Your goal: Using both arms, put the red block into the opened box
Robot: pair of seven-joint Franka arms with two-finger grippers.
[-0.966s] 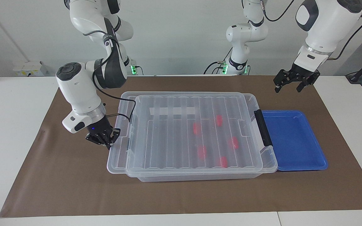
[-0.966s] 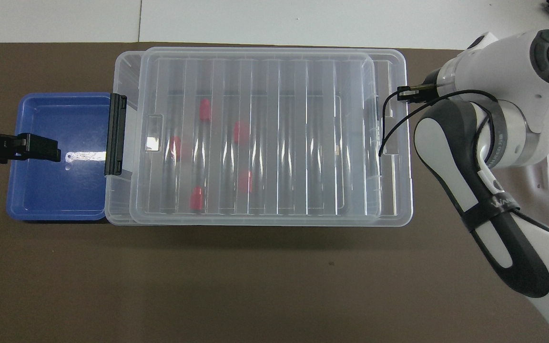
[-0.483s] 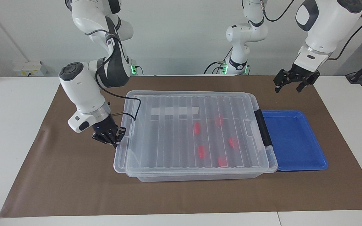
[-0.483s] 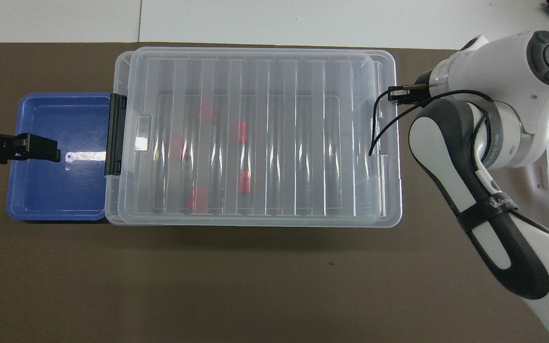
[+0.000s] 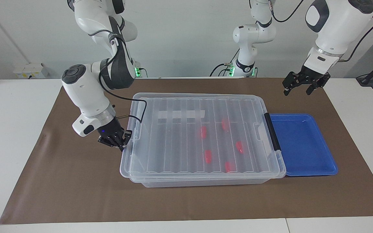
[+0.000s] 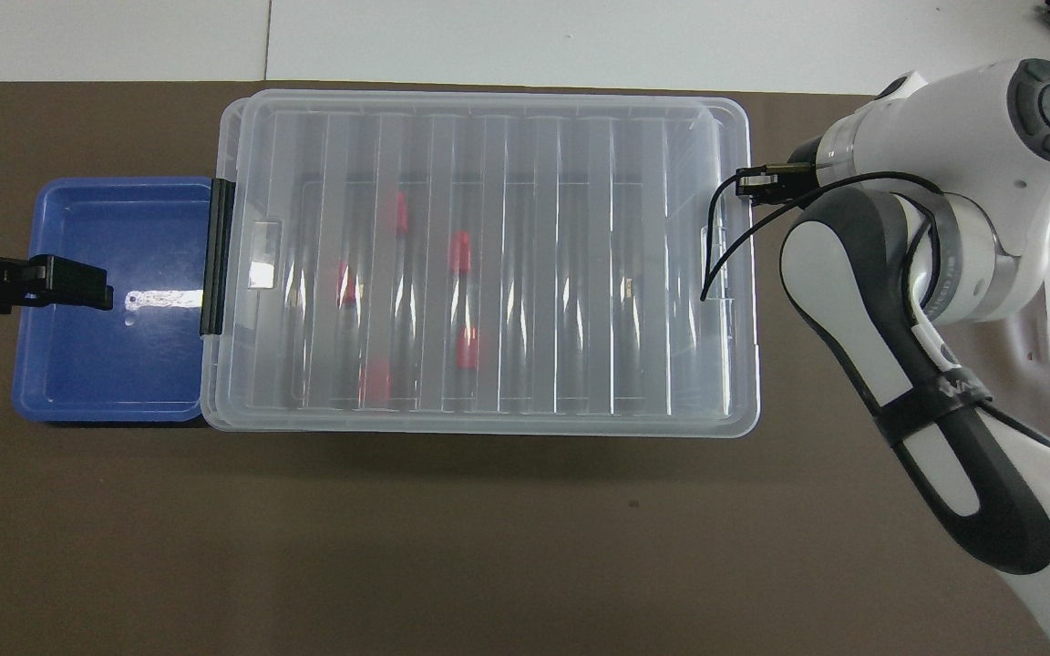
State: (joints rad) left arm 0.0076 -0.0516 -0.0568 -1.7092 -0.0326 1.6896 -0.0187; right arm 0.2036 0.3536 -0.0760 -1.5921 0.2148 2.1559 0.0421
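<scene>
The right end effector point(image 5: 119, 144), fingers closed, presses the lid point(image 5: 173, 136) edge of the clear box point(image 5: 206, 183) at the right arm's end. The left end effector point(image 5: 304, 84) hangs open over the desk point(image 5: 76, 194) near the blue tray point(image 5: 303, 145). Five red blocks point(image 5: 208, 156) lie inside the box, under the lid.

Clear ribbed box point(image 5: 202, 136) w/ black handle bar point(image 5: 271, 132), red blocks point(image 5: 208, 156), blue tray point(image 5: 303, 145), brown mat point(image 5: 60, 181)
</scene>
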